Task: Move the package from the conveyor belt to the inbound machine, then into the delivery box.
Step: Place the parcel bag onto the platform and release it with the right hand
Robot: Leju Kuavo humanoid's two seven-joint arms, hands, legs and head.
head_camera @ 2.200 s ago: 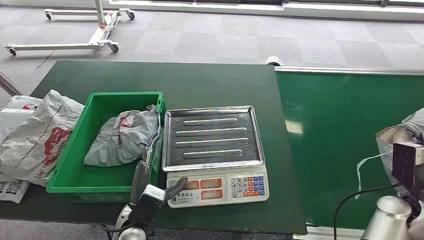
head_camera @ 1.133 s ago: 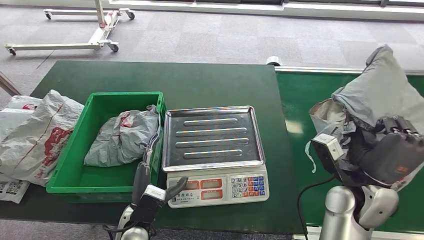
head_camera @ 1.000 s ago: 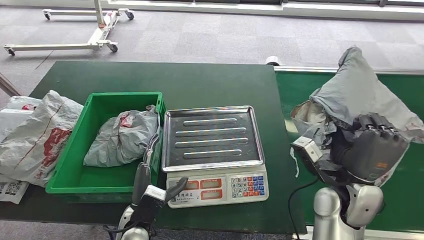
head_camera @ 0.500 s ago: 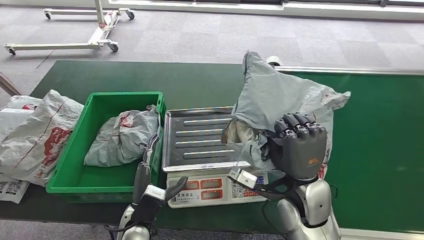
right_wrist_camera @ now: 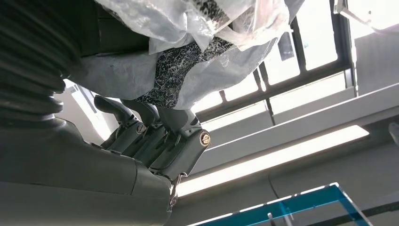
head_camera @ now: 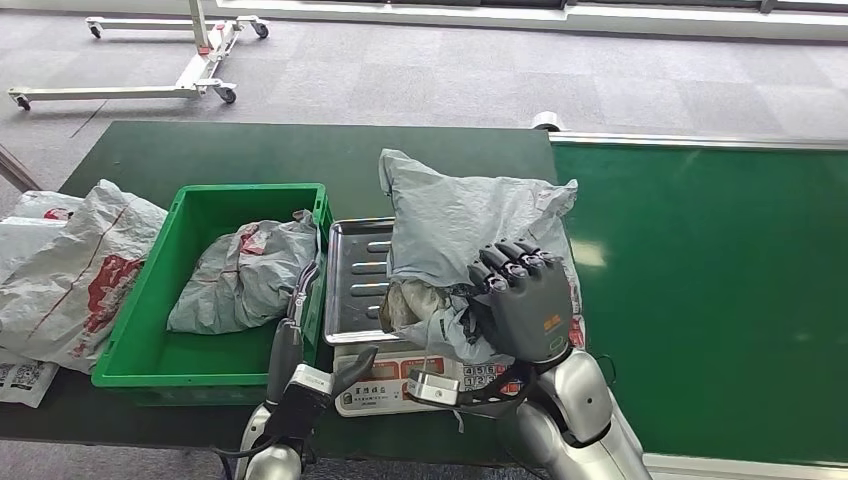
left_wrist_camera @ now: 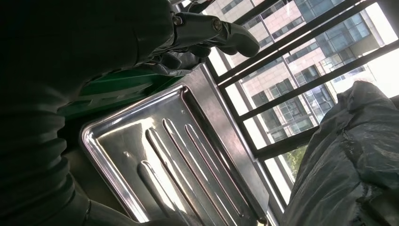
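Right hand: your right hand grips the grey package, its dark fingers curled into the wrinkled plastic; in the right wrist view the hand sits under the bag's torn clear and grey film.
Package: you see it over the right part of the scale's steel tray, covering most of the tray; whether it rests on the tray or hangs just above it, you cannot tell. Its far corner reaches nearly to the far edge of the bench.
Scale: it stands at the near edge of the bench, just beside the green bin; its keypad front shows below the package, partly hidden by your right wrist.
Left hand: your left hand is low at the near edge of the bench, between the bin and the scale, fingers pointing up along the bin's right wall; it holds nothing, with the thumb set apart from the fingers. In the left wrist view the hand is above the ribbed tray.
Green bin: the bin sits on the left part of the bench and holds another grey package.
Conveyor belt: the green belt runs off the bench's right edge.
Left edge of bench: white printed bags lie beside the bin.
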